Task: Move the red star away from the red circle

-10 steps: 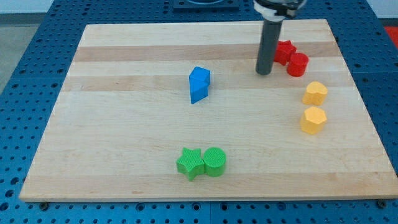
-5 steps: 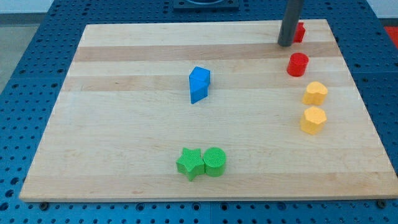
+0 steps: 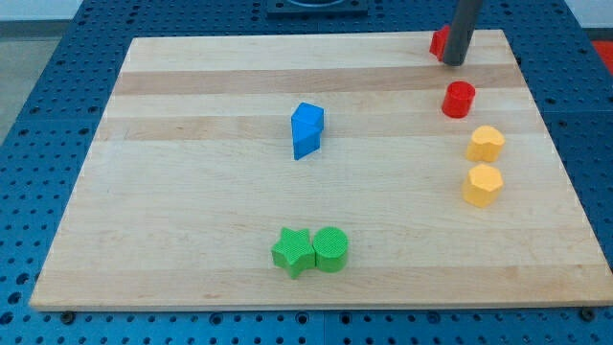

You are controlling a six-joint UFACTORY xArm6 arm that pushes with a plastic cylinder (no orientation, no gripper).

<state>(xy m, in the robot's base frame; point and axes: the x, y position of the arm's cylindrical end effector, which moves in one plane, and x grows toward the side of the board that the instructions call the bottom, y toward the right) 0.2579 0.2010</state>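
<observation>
The red star [image 3: 438, 42] lies at the board's top edge, upper right, mostly hidden behind my rod; only its left part shows. My tip [image 3: 456, 62] stands right against the star's right side. The red circle [image 3: 458, 100] sits below it, a short gap away, not touching the star or the tip.
A yellow heart-like block [image 3: 486, 144] and a yellow hexagon [image 3: 483, 185] sit below the red circle on the right. A blue block [image 3: 306, 129] is near the board's middle. A green star [image 3: 293, 252] and a green circle [image 3: 330, 249] touch near the bottom edge.
The red star has been pushed up from beside the red circle to the top edge. My tip moved up, then passed to the star's right side. The red circle stayed.
</observation>
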